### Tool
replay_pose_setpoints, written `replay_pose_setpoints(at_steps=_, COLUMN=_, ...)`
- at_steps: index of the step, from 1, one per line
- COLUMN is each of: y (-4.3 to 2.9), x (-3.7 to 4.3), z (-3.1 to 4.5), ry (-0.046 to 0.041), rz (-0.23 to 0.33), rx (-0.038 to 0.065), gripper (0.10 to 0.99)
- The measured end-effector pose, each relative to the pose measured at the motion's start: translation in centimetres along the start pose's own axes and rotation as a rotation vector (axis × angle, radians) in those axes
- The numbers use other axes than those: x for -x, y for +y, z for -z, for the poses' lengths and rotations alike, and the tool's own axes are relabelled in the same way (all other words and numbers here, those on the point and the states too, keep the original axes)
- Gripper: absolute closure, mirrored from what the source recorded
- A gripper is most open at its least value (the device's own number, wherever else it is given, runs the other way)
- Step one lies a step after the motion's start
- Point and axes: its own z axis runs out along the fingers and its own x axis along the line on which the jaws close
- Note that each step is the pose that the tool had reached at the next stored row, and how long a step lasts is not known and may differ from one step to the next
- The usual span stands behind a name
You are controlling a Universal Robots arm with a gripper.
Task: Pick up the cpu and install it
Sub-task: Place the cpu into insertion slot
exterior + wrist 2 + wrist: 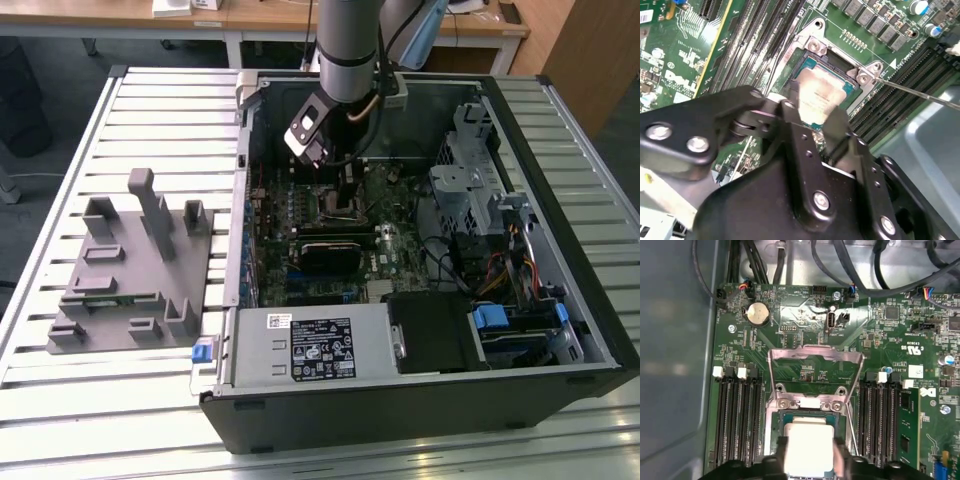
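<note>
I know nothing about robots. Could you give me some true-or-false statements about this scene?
1. The gripper reaches into the open computer case. True.
2. A grey fixture lies on the slatted table, at the exterior view's left of the case. True.
3. The cpu rests on that fixture. False: it is at the socket, between the gripper's fingers.
4. The socket's metal frame is clamped down over the cpu. False: the frame stands swung open.
5. A round silvery battery sits on the motherboard. True.
</note>
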Motion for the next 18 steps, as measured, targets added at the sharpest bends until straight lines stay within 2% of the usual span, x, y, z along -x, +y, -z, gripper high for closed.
replay_pose_setpoints(at_steps=3, y=0.02, x=0.0, z=0.26, ry=0.0, rz=0.0, rx=0.0, gripper=0.741)
replay_pose_setpoints(at_steps=4, y=0.02, x=-0.01, z=0.33, ry=0.0, rz=0.0, rx=0.0, gripper=0.741)
replay_pose_setpoints(at_steps=6, y=0.03, x=-0.01, z=0.44, ry=0.0001, rz=0.0, rx=0.0, gripper=0.859)
replay_pose_setpoints(at_steps=7, y=0.03, x=-0.01, z=0.5, ry=0.0, rz=0.0, rx=0.0, gripper=0.859)
replay_pose_setpoints(at_steps=9, y=0.04, x=-0.01, z=0.61, ry=0.0, rz=0.0, rx=0.0, gripper=0.976)
replay_pose_setpoints(at_steps=18, y=0.09, x=-0.02, z=1.32, ry=0.0, rz=0.0, rx=-0.001, gripper=0.98)
